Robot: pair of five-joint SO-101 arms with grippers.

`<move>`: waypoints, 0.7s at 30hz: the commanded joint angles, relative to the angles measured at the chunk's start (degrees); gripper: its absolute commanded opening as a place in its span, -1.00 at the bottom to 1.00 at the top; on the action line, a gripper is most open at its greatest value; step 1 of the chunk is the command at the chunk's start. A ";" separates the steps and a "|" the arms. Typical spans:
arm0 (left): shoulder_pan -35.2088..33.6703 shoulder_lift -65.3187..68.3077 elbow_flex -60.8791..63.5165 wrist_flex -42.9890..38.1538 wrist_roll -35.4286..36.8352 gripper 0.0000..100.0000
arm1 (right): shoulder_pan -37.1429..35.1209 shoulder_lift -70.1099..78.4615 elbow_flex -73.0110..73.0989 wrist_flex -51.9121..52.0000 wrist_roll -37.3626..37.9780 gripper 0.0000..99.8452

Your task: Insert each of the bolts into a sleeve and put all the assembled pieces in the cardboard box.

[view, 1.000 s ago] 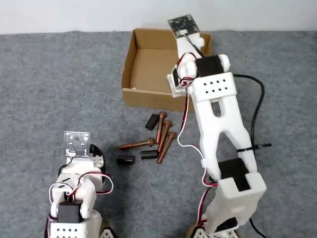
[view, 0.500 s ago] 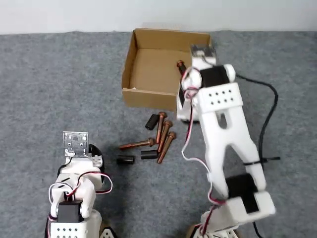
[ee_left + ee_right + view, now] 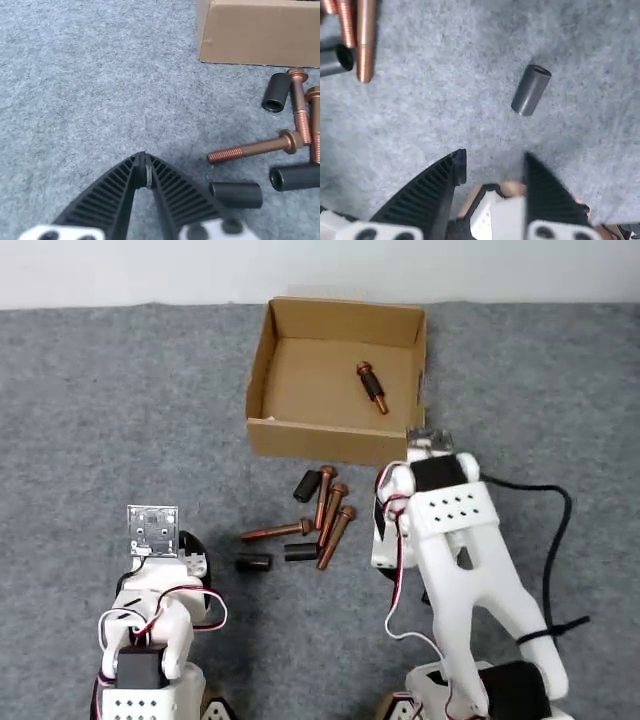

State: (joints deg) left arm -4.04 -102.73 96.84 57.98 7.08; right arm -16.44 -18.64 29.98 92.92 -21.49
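The cardboard box (image 3: pixel 262 390) holds one bolt with a black sleeve on it (image 3: pixel 372 387). In front of the box lie several copper bolts (image 3: pixel 333 512) and three black sleeves (image 3: pixel 307 485), (image 3: pixel 254 563), (image 3: pixel 300 552). My right arm (image 3: pixel 445 510) stands just right of this pile. Its gripper (image 3: pixel 492 162) is open and empty above the carpet, close to another loose sleeve (image 3: pixel 531 90). My left gripper (image 3: pixel 145 161) is shut on nothing, low at the near left (image 3: pixel 192 548). A sleeve (image 3: pixel 236 195) and a bolt (image 3: pixel 255 148) lie a short way to the right of it.
Grey carpet (image 3: pixel 120 420) covers the table. The box front wall (image 3: pixel 260 32) rises behind the pile. A black cable (image 3: pixel 545 540) runs along the right arm. Open carpet lies left of the box and at the far right.
My right arm has drawn back from over the box to the carpet beside the pile. The sleeved bolt it carried now lies in the box. The left arm has not moved.
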 commanded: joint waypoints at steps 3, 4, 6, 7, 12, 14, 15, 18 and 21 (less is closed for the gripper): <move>-0.26 0.09 -0.31 0.26 -0.35 -0.99 | 0.84 -1.80 5.98 -9.10 -0.44 -0.61; -0.26 0.09 -0.31 0.26 -0.35 -0.99 | 0.92 -1.80 7.21 -10.33 -0.35 -0.62; -0.26 0.09 -0.31 0.26 -0.35 -0.99 | 2.33 -1.80 9.41 -12.88 -0.26 -0.63; -0.26 0.09 -0.31 0.26 -0.35 -0.99 | 3.21 -1.80 10.29 -13.85 -0.18 -0.63; -0.26 0.09 -0.31 0.26 -0.35 -0.99 | 8.57 -1.71 12.84 -16.04 2.99 -0.63; -0.26 0.09 -0.31 0.26 -0.35 -0.99 | 10.24 -1.71 12.92 -16.84 3.69 -0.63; -0.26 0.09 -0.31 0.26 -0.35 -0.99 | 10.77 -1.71 12.92 -16.92 4.22 -0.63; -0.26 0.09 -0.31 0.26 -0.35 -0.99 | 11.03 -1.71 13.98 -19.30 4.75 -0.63; -0.26 0.09 -0.31 0.26 -0.35 -0.99 | 10.95 -1.71 16.79 -22.37 4.84 -0.63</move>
State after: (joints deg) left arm -4.04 -102.73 96.84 57.98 7.08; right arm -6.15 -18.64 45.71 73.05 -17.36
